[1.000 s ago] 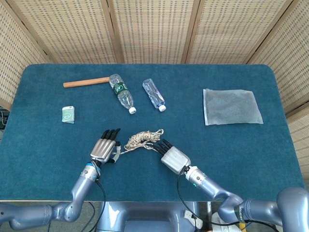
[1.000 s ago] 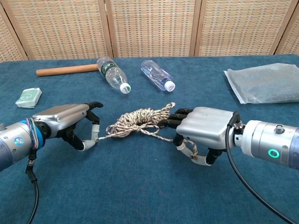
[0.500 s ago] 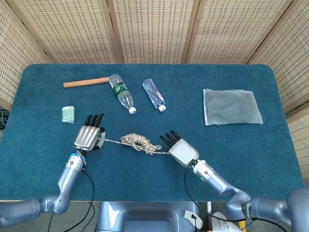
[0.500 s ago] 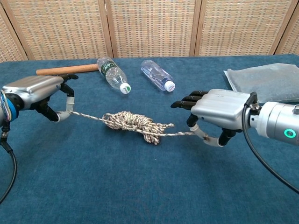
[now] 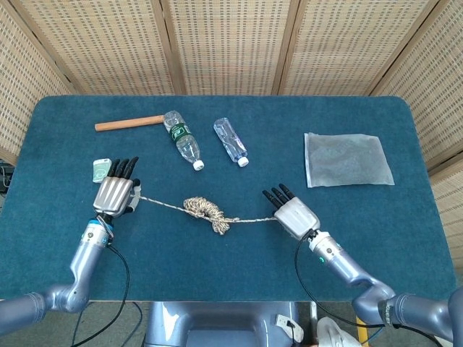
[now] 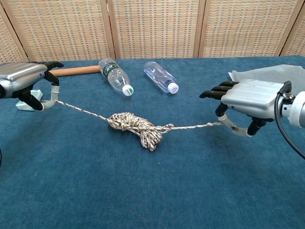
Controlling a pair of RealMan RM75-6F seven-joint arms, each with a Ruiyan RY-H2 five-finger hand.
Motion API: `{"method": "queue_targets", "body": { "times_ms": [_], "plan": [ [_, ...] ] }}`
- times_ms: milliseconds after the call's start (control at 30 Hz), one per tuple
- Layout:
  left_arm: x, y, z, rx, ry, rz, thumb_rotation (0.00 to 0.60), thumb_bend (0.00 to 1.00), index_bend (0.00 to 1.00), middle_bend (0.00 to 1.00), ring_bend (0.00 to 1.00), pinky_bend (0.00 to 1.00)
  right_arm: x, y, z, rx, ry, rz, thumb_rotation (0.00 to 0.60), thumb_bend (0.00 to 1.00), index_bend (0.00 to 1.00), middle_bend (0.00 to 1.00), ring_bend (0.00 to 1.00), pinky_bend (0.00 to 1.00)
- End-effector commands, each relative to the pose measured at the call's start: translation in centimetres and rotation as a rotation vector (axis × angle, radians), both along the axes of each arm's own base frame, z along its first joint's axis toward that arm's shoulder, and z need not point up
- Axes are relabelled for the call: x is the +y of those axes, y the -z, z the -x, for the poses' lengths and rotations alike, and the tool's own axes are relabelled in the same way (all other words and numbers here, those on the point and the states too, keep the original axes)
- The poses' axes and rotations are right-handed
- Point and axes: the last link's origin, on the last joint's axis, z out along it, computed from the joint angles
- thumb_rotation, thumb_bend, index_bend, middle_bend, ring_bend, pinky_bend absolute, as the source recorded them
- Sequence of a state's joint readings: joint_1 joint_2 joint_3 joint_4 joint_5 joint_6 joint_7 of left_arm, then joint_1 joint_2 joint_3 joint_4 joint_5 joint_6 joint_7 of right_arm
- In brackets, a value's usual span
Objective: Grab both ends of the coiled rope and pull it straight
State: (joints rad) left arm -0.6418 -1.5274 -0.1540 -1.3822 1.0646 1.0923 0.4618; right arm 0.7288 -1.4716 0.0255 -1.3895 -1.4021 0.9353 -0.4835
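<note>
Both robot hands moved further apart since before. Left robot hand [image 6: 28, 83] and right robot hand [image 6: 248, 102] each pinching end of beige braided rope [image 6: 136, 128], middle still bunched on blue desk [image 6: 143, 191].

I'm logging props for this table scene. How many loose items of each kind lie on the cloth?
Rope: 1
Plastic bottles: 2
Wooden stick: 1
Clear plastic bag: 1
Small green-and-white pack: 1
Total: 6
</note>
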Motion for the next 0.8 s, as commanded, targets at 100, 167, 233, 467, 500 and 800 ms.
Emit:
{"method": "queue_targets", "body": {
  "times_ms": [100, 167, 233, 467, 500, 800],
  "plan": [
    [0.4, -0.8, 1.3, 0.011, -0.025, -0.020, 0.600, 0.46, 0.77, 0.00, 0.00, 0.00, -0.3, -0.9, 1.3, 0.014, 0.020, 0.021, 0.600, 0.59, 0.68, 0.00, 0.00, 0.00],
    [0.6, -1.1, 1.7, 0.012, -0.033, -0.027, 0.600, 0.46, 0.77, 0.00, 0.00, 0.00, -0.5, -1.2, 1.7, 0.017, 0.027, 0.028, 0.600, 0.59, 0.68, 0.00, 0.00, 0.00],
    [0.7, -1.4, 2.3, 0.011, -0.045, -0.037, 0.600, 0.46, 0.77, 0.00, 0.00, 0.00, -0.6, -1.6, 2.1, 0.020, 0.038, 0.037, 0.600, 0.59, 0.68, 0.00, 0.00, 0.00],
    [1.3, -2.5, 4.9, -0.001, -0.105, -0.059, 0.600, 0.46, 0.77, 0.00, 0.00, 0.00, -1.4, -3.0, 3.6, 0.040, 0.076, 0.072, 0.600, 0.59, 0.68, 0.00, 0.00, 0.00],
    [1.4, -2.5, 4.9, -0.002, -0.105, -0.059, 0.600, 0.46, 0.77, 0.00, 0.00, 0.00, -1.4, -3.1, 3.7, 0.041, 0.077, 0.073, 0.600, 0.59, 0.68, 0.00, 0.00, 0.00],
    [1.5, -3.1, 6.1, -0.012, -0.125, -0.074, 0.600, 0.47, 0.77, 0.00, 0.00, 0.00, -1.7, -4.3, 4.7, 0.062, 0.095, 0.098, 0.600, 0.59, 0.68, 0.00, 0.00, 0.00]
  ]
}}
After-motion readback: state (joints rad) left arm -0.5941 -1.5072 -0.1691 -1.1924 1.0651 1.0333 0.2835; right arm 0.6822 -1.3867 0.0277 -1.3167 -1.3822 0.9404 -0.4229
